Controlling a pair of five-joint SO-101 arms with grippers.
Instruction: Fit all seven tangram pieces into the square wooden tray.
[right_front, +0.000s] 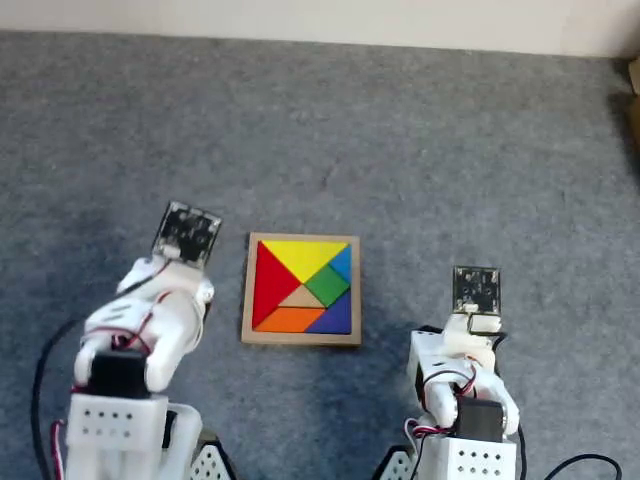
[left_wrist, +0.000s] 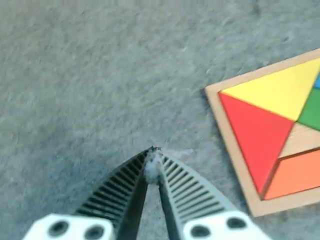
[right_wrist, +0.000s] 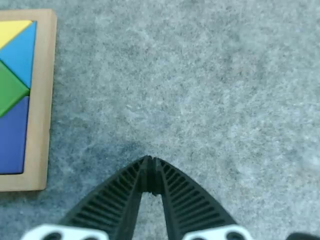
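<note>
Grey, felt-like cloth covers the desk (right_front: 420, 140), with a pale strip of wall (right_front: 300, 18) along its far edge. Two white robot arms stand at the near edge, the left arm (right_front: 150, 330) and the right arm (right_front: 462, 385), well apart, with the tray lying between them. The left hand (left_wrist: 152, 162) is closed, its ribbed black fingertips pressed together over the cloth, near one corner of the tray but apart from it. The right hand (right_wrist: 150, 172) is likewise closed on nothing, over bare cloth beside the tray's opposite side. The square wooden tray (right_front: 300, 341) lies flat on the desk and holds all seven tangram pieces, fitted flush inside its rim: the large red triangle (right_front: 272, 285) and the large yellow triangle (right_front: 298, 257), then the dark blue triangle (right_front: 335, 315), the orange parallelogram (right_front: 290, 319) and the green square (right_front: 327, 285), and last the small light blue triangle (right_front: 343, 264) and the small plain wooden triangle (right_front: 301, 296) in the middle
</note>
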